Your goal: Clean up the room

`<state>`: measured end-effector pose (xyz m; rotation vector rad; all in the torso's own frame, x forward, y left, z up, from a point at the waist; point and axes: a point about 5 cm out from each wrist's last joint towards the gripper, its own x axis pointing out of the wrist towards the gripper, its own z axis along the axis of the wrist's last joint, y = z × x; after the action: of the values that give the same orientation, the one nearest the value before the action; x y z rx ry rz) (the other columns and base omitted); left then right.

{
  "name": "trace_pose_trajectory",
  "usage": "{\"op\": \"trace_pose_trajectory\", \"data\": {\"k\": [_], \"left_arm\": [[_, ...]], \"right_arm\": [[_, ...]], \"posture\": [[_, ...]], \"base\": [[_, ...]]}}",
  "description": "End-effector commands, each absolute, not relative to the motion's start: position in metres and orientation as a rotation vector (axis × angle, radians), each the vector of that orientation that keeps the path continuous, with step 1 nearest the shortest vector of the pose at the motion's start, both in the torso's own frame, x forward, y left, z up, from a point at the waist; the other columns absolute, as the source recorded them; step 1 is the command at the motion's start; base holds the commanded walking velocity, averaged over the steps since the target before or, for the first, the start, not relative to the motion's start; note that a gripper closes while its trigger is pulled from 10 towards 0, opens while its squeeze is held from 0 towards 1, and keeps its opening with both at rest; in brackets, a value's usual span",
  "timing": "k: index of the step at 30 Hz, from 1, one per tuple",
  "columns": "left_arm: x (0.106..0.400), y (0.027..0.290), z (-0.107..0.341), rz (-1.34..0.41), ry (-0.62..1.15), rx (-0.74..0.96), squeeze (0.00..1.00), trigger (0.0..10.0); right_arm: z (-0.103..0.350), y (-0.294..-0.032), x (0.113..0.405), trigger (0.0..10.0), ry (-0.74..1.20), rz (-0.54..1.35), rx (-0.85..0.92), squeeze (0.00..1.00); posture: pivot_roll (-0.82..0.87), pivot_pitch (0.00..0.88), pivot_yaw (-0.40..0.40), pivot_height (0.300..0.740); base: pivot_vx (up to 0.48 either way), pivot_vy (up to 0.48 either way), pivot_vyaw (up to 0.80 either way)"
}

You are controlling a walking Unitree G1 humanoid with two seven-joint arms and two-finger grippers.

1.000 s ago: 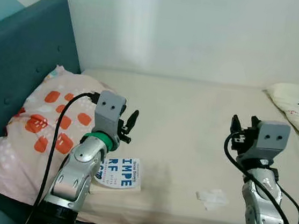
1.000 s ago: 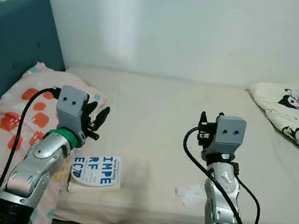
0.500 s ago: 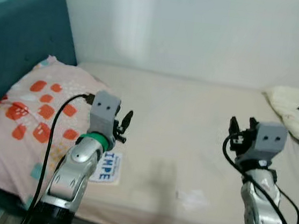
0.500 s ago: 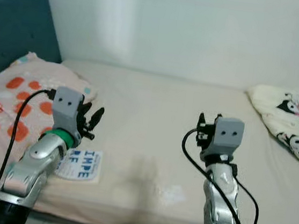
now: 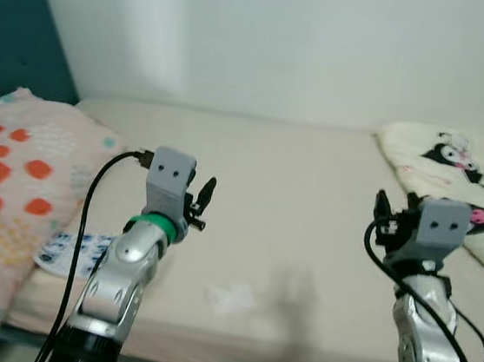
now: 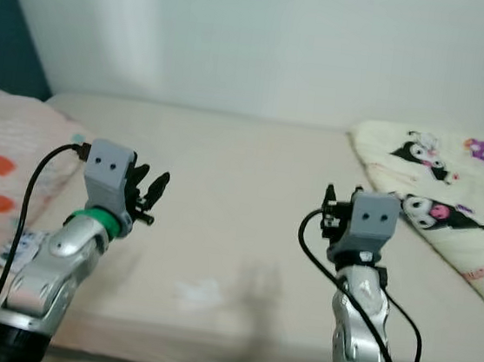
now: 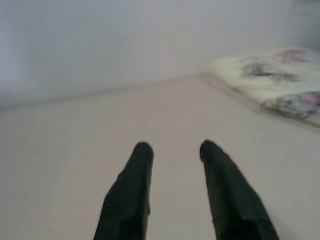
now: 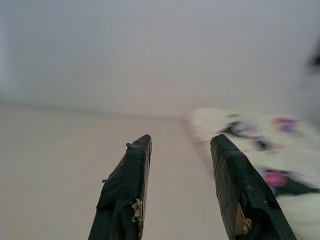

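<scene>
A beige mattress (image 5: 295,178) lies before me against a white wall. A small crumpled white tissue (image 5: 230,298) lies on it near the front edge, between my two arms. A blue-and-white printed packet (image 5: 72,252) sits at the front left, beside the pillow. My left gripper (image 5: 200,201) hovers open above the mattress, up and left of the tissue, and its fingers (image 7: 135,190) hold nothing. My right gripper (image 5: 393,211) is raised on the right, also open and empty, with its fingers (image 8: 125,190) pointing toward the wall.
A pink pillow (image 5: 7,172) with orange patches lies at the left, in front of a teal headboard (image 5: 17,42). A cream blanket (image 5: 453,174) with cartoon prints is bunched at the right. The bed's front edge runs below my arms.
The camera has swung to the right: the pillow and headboard slid left and more of the cartoon blanket came into view. Both arms keep the same raised pose, grippers open.
</scene>
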<state>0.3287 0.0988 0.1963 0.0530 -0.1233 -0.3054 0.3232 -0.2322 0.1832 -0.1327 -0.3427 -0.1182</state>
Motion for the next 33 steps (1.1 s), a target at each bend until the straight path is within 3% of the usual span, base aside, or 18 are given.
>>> {"op": "trace_pose_trajectory", "data": {"k": [1,33], "left_arm": [[0.3298,0.1054,0.1954,-0.284,-0.118,0.062,0.00,10.0],[0.3301,0.1051,0.1951,-0.297,-0.114,0.070,0.00,10.0]], "right_arm": [[0.1844,-0.2282,0.3241,10.0,-0.349,-0.113,-0.120,0.00],[0.1822,-0.2257,0.3225,10.0,-0.347,-0.110,-0.125,0.00]], "posture": [[-0.14,0.056,0.068,0.694],[-0.15,0.053,0.080,0.694]], "base": [[0.000,-0.442,0.00],[0.000,-0.422,0.00]]}}
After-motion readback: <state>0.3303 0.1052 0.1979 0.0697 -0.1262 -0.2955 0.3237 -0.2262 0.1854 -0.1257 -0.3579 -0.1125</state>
